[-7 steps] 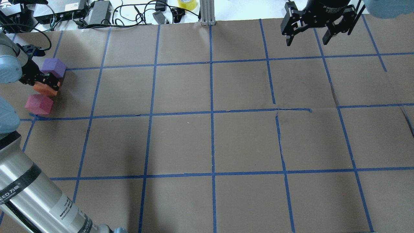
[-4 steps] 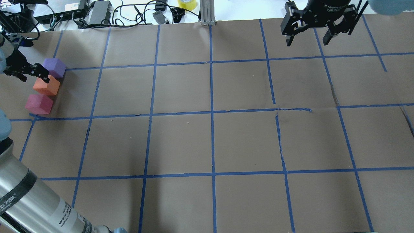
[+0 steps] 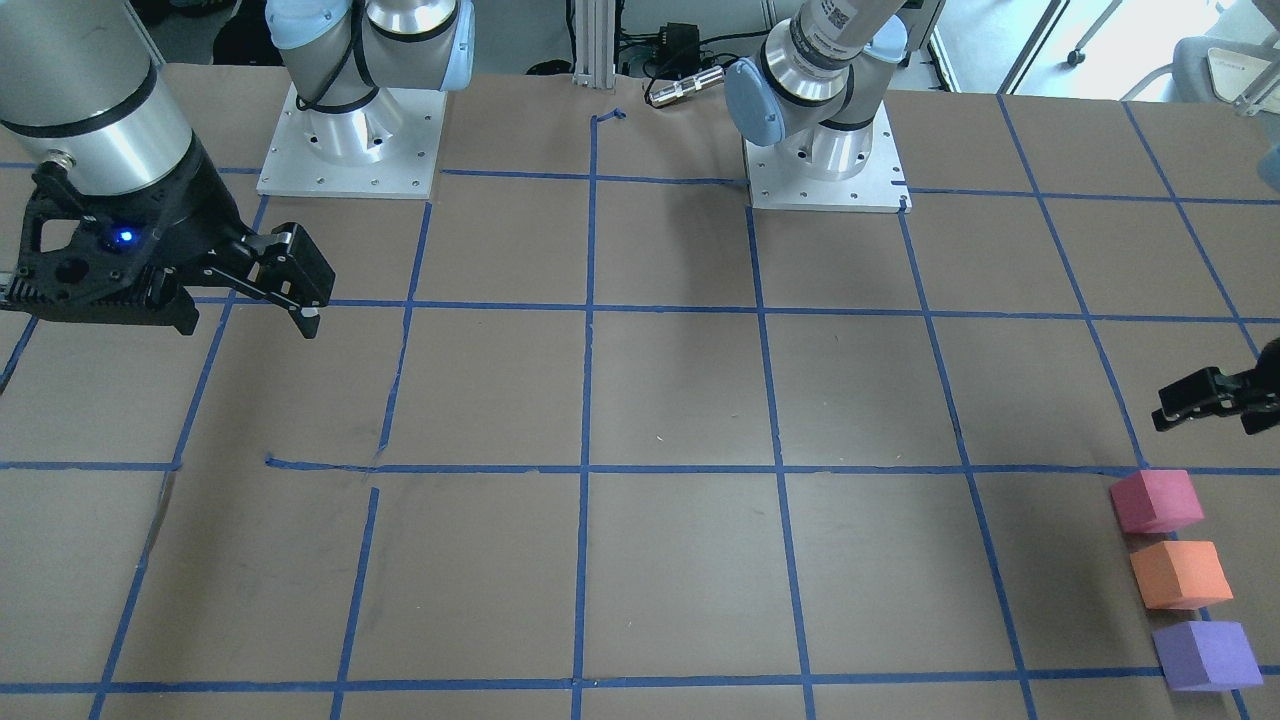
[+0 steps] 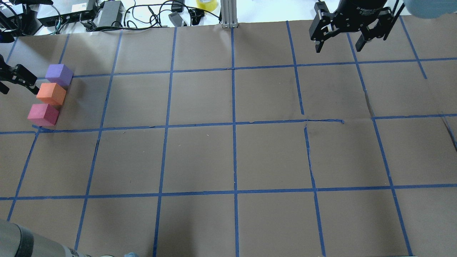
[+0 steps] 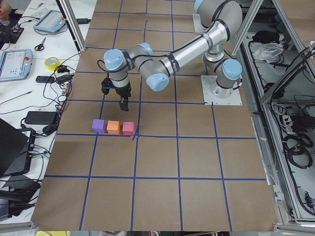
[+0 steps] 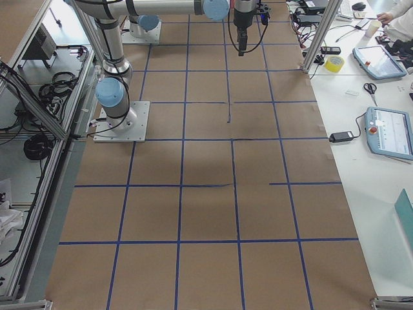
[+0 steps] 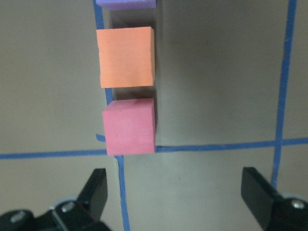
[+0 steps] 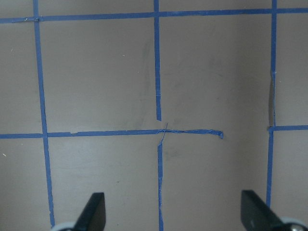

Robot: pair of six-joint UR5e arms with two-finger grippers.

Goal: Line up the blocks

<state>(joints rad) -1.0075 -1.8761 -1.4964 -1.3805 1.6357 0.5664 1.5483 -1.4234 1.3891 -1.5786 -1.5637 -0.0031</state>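
Note:
Three foam cubes stand in a short row at the table's far left: purple [image 4: 59, 74], orange [image 4: 51, 93] and pinkish-red [image 4: 43, 114], close together with small gaps. They also show in the front view: pinkish-red [image 3: 1155, 500], orange [image 3: 1180, 574], purple [image 3: 1205, 655]. My left gripper [image 4: 14, 82] is open and empty, raised just left of the row. In the left wrist view its fingers [image 7: 262, 197] frame bare paper below the pinkish-red cube [image 7: 129, 126] and the orange cube [image 7: 126, 57]. My right gripper [image 4: 339, 44] is open and empty, hovering at the far right.
Brown paper with a blue tape grid [image 4: 234, 123] covers the table. Cables, power bricks and a yellow tape roll [image 4: 206, 4] lie beyond the far edge, beside an aluminium post [image 4: 228, 14]. The arm bases [image 3: 350, 140] stand at the robot's side.
My left gripper, which stood around the orange cube, has let go and drawn back to the left, leaving the cube in the row. The right gripper has barely moved.

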